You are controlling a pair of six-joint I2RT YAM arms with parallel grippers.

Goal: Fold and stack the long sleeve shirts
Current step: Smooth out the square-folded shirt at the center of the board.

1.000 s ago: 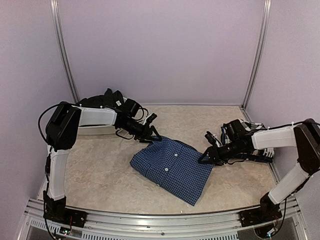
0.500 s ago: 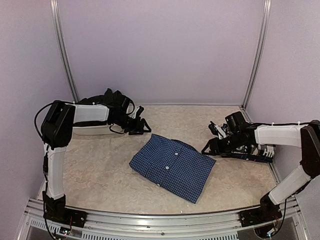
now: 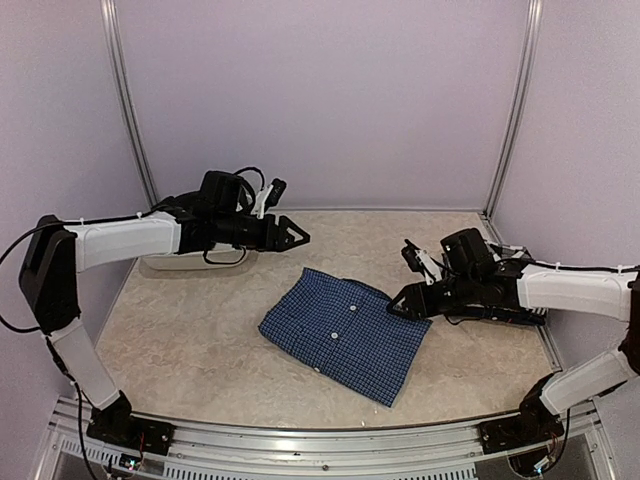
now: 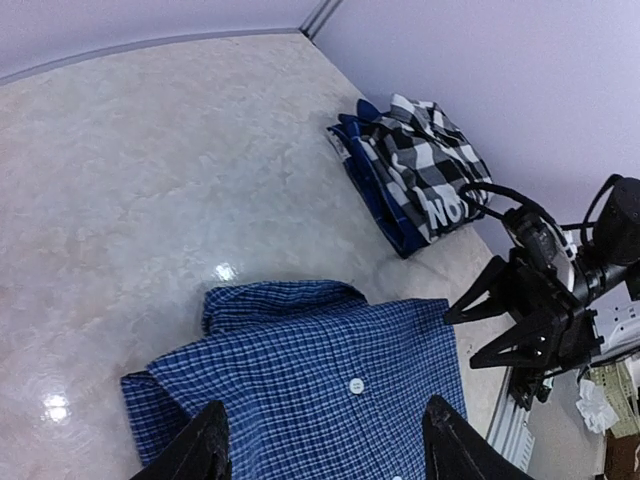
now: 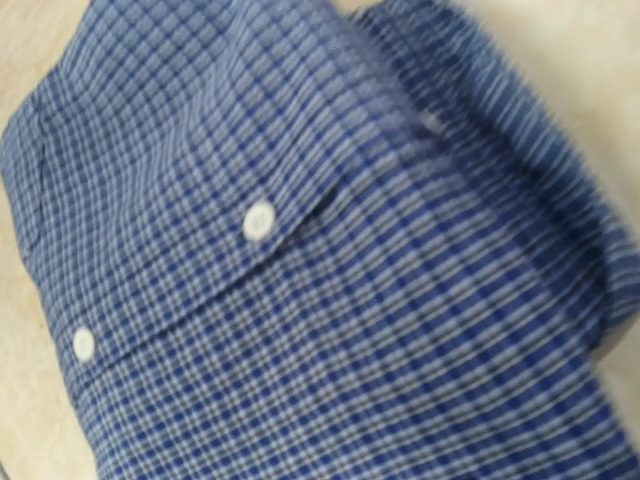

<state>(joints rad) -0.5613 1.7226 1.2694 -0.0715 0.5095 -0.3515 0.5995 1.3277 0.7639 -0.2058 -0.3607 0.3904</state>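
Observation:
The blue fine-check shirt point(image 3: 345, 335) lies folded on the middle of the table, collar toward the back, buttons up. My left gripper point(image 3: 295, 235) hovers open above and behind its collar; in the left wrist view its fingertips point(image 4: 205, 450) frame the blue shirt point(image 4: 320, 380) from above. My right gripper point(image 3: 403, 300) stands open at the shirt's right edge, with nothing between its two black fingers point(image 4: 480, 300). The blue cloth point(image 5: 300, 280) fills the right wrist view and no fingers show there. The black-and-white check shirt point(image 4: 425, 170) with white lettering lies folded on a blue garment at the back right.
A white object point(image 3: 190, 262) sits at the back left under my left arm. Walls and metal posts point(image 3: 510, 110) close in the back and sides. An aluminium rail point(image 3: 320, 440) runs along the near edge.
My left gripper has lifted off the shirt's collar and risen toward the back. My right gripper has let go of the shirt's right edge and shifted slightly left. Both jaws have widened.

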